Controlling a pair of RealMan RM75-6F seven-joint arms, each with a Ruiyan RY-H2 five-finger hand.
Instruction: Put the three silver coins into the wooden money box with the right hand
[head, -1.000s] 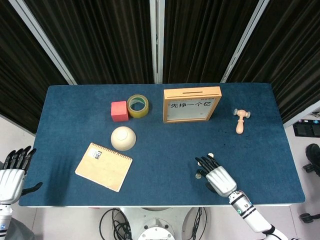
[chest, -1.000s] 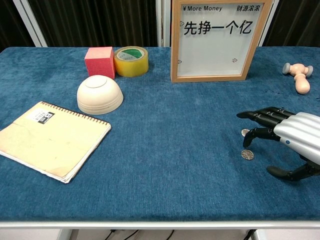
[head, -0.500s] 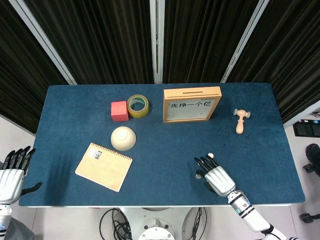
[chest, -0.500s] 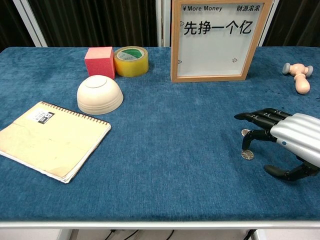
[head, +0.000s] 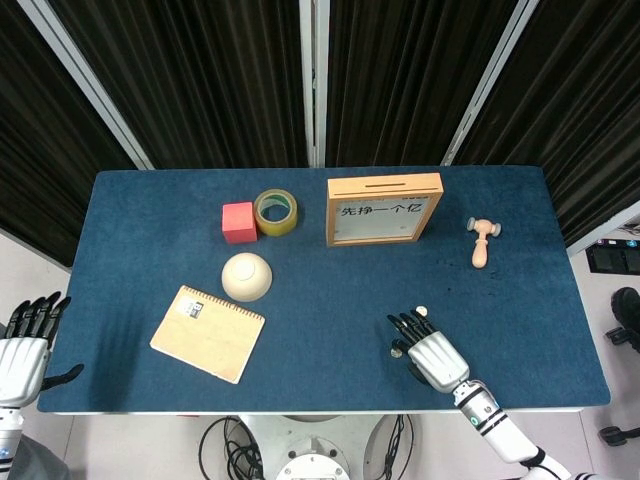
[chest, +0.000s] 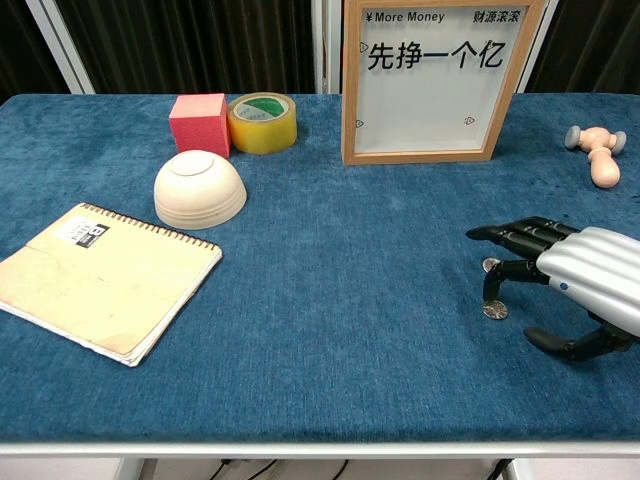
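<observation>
Silver coins: two show for sure in the chest view, one (chest: 494, 311) flat on the cloth under a fingertip, another (chest: 490, 265) just behind it, peeking out under the fingers. A pale round dot (head: 421, 311) just past the fingertips in the head view could be the third, too small to call.
Where they sit: well in front of the wooden money box (head: 384, 209), toward the near edge of the blue worktop (head: 320, 300), a bit to the box's right.
Right robot hand (chest: 560, 275): hovering over the coins, fingers apart and hooked downward, one fingertip (chest: 490, 298) touching or nearly on the near coin. Holding nothing that I can see.
Left robot hand (head: 22, 348): off the worktop's corner, fingers spread, holding nothing.
Handling guess: coins look thin, stiff, light and slick, lying flat on fuzzy cloth, so basically no edge to grab. I'd pinch across the rim between thumb and one finger, maybe tipping the coin up first.
Box: slot runs along its top edge, looks narrow, so the coin probably needs to go in edge-on.
</observation>
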